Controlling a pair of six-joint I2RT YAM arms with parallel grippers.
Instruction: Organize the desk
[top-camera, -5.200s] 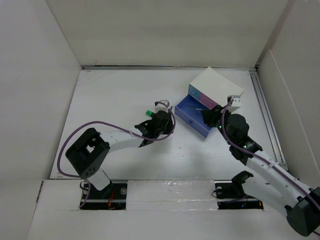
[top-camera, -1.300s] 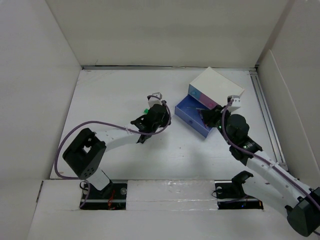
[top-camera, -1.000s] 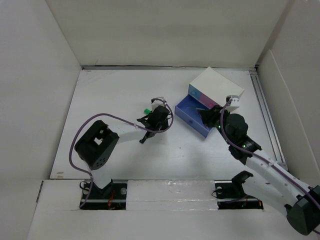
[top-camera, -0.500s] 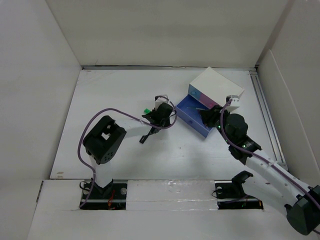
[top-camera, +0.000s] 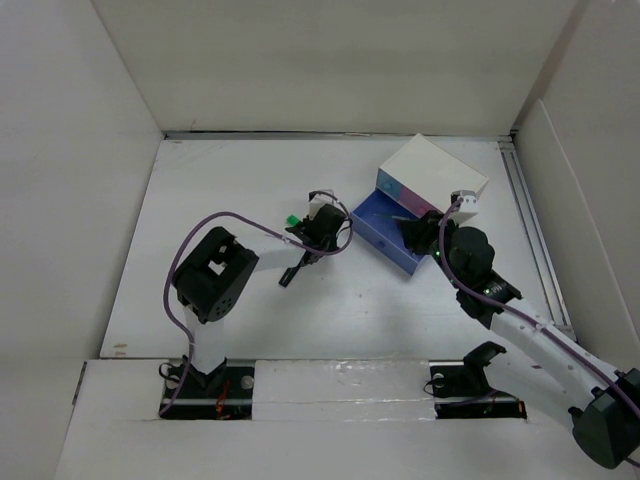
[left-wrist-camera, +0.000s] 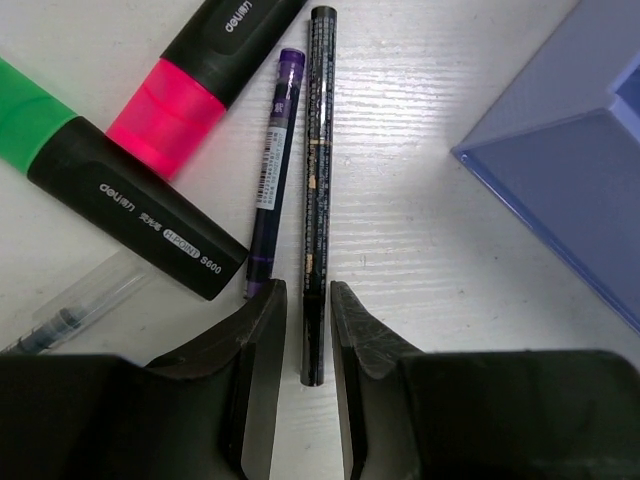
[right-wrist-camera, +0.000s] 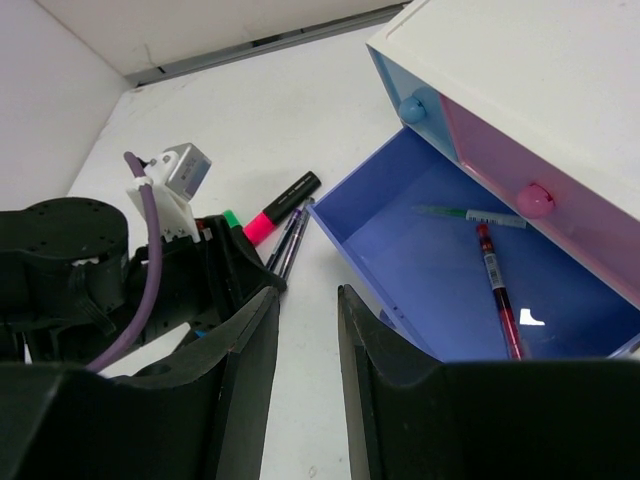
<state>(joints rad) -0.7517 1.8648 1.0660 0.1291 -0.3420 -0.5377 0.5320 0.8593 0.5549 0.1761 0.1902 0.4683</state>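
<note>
The white desk (top-camera: 220, 190) holds a loose group of pens left of an open blue drawer (top-camera: 385, 225). My left gripper (top-camera: 316, 238) points down at them. In the left wrist view its jaws (left-wrist-camera: 308, 300) are narrowly open and straddle the near end of a thin black pen (left-wrist-camera: 318, 150), with a small gap on each side. A purple pen (left-wrist-camera: 272, 170), a pink highlighter (left-wrist-camera: 180, 90), a green highlighter (left-wrist-camera: 60, 140) and a clear pen (left-wrist-camera: 70, 305) lie beside it. My right gripper (top-camera: 422, 233) is open and empty, high beside the drawer.
The drawer (right-wrist-camera: 450, 270) belongs to a small white box (top-camera: 435, 168) with a pink drawer and holds a red pen (right-wrist-camera: 497, 285) and a green-white pen (right-wrist-camera: 465, 214). A dark thin object (top-camera: 290, 272) lies near the left arm. White walls enclose the desk.
My left gripper has moved slightly left and a little farther back, and its arm has swung round behind it. The right arm has barely moved.
</note>
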